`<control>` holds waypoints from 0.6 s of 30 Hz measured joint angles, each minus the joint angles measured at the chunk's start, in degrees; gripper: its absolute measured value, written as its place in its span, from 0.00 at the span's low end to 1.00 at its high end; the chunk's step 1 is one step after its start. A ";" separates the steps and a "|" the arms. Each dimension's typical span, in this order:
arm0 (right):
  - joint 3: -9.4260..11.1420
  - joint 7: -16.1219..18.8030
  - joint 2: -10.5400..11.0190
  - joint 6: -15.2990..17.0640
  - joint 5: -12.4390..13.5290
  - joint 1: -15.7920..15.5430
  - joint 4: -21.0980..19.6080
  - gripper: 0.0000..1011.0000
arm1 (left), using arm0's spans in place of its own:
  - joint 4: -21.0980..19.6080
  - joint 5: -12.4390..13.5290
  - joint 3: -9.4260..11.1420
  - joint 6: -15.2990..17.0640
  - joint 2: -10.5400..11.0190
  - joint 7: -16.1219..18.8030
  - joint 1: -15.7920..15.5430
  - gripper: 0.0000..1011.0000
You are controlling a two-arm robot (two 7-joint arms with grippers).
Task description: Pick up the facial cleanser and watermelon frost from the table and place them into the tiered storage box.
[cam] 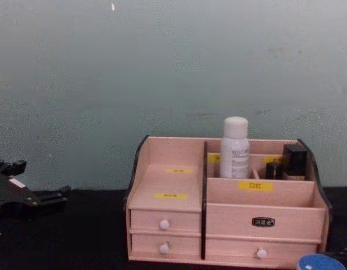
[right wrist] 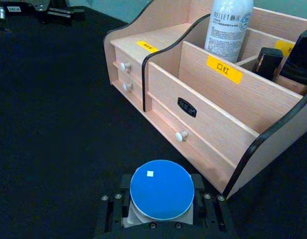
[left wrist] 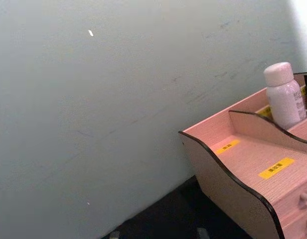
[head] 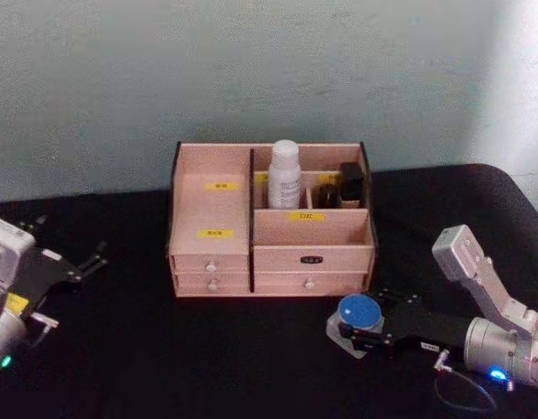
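The facial cleanser (head: 285, 175), a tall slim white cylindrical bottle, is stood upright, long axis vertical, rounded cap up, in the rear compartment just right of the dark divider of the tiered storage box (head: 212, 209), a pale pinkish wooden organiser with white-knobbed drawers. Small dark bottles (head: 351, 185) are held in the compartments beside it. The watermelon frost (head: 358, 310), a squat frosted jar, blue lid up, is pinched between the right gripper (head: 361, 326) fingers near the box's right front corner, over the black table (head: 208, 367). Its lower body is hidden. The left gripper (head: 90, 257) is parked far left, fingers spread.
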 joint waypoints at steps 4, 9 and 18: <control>0.00 0.00 0.00 0.00 0.00 0.00 0.00 0.71 | 0.00 0.00 0.00 0.00 0.00 0.00 0.00 0.99; 0.00 0.00 0.00 0.00 0.00 0.00 0.00 0.71 | 0.00 0.00 0.00 0.00 0.00 0.00 0.00 0.99; -0.12 0.71 0.23 -0.29 0.03 0.21 0.00 0.71 | 0.00 0.00 0.00 0.00 0.00 0.00 0.00 0.99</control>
